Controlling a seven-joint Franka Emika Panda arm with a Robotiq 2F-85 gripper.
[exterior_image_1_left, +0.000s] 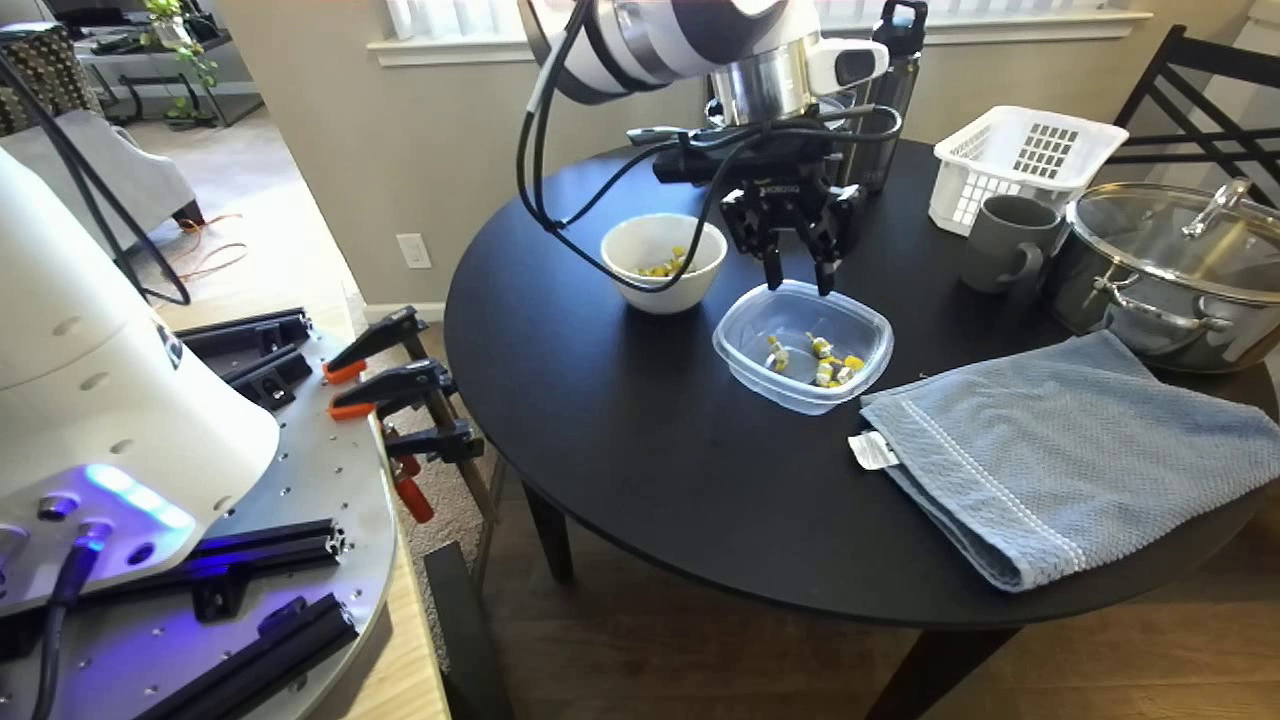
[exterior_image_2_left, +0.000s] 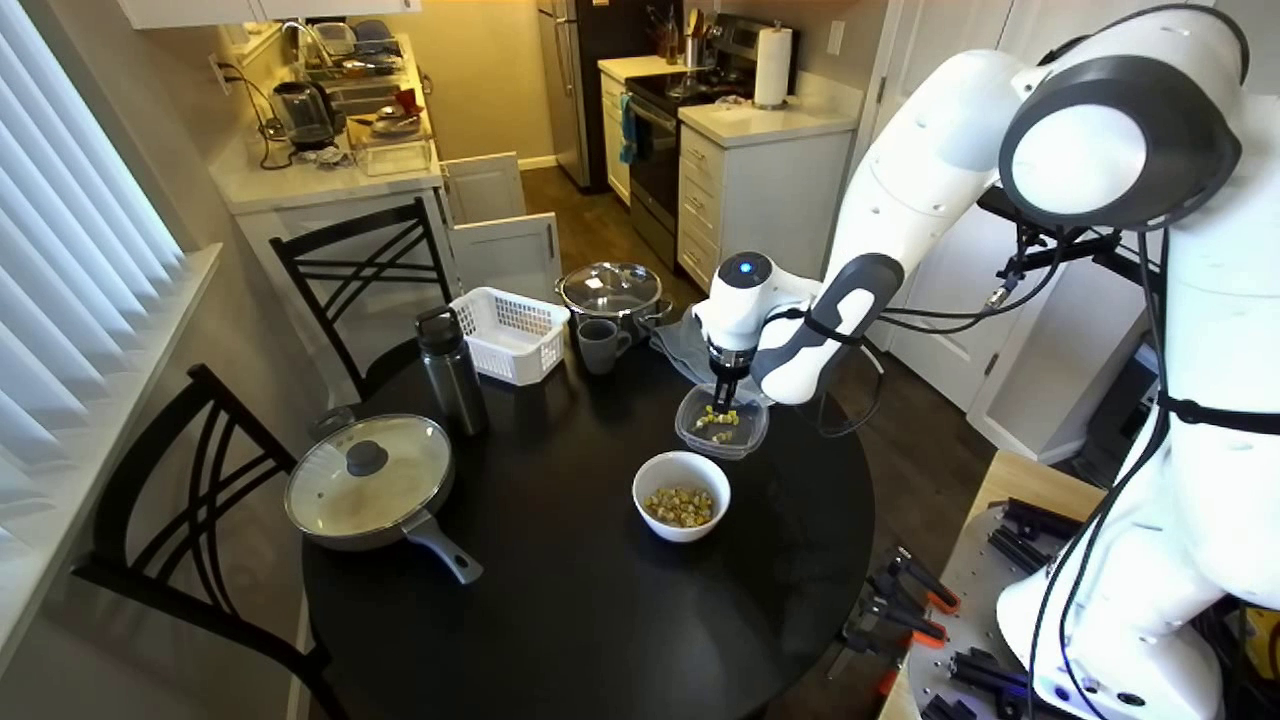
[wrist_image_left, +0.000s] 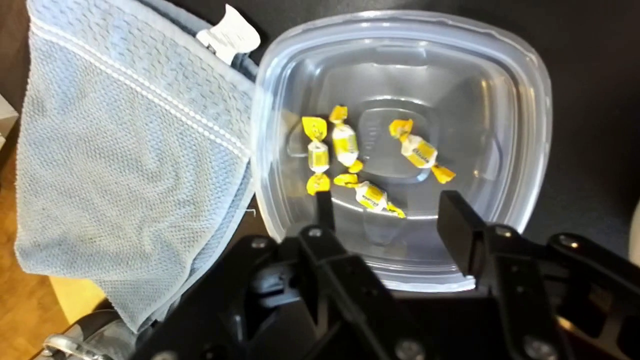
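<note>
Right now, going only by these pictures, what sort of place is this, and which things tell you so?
It looks like a home dining area by a kitchen: a round black table, a black-and-silver stove beyond it, and a grey upholstered sofa or armchair in the space behind.

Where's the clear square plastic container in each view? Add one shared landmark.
In an exterior view: clear square plastic container right of centre, about mid-height.
In an exterior view: container just right of centre, slightly below mid-height.
Wrist view: container upper middle, slightly right.
Shared landmark: folded blue-grey towel, in all three.
</note>
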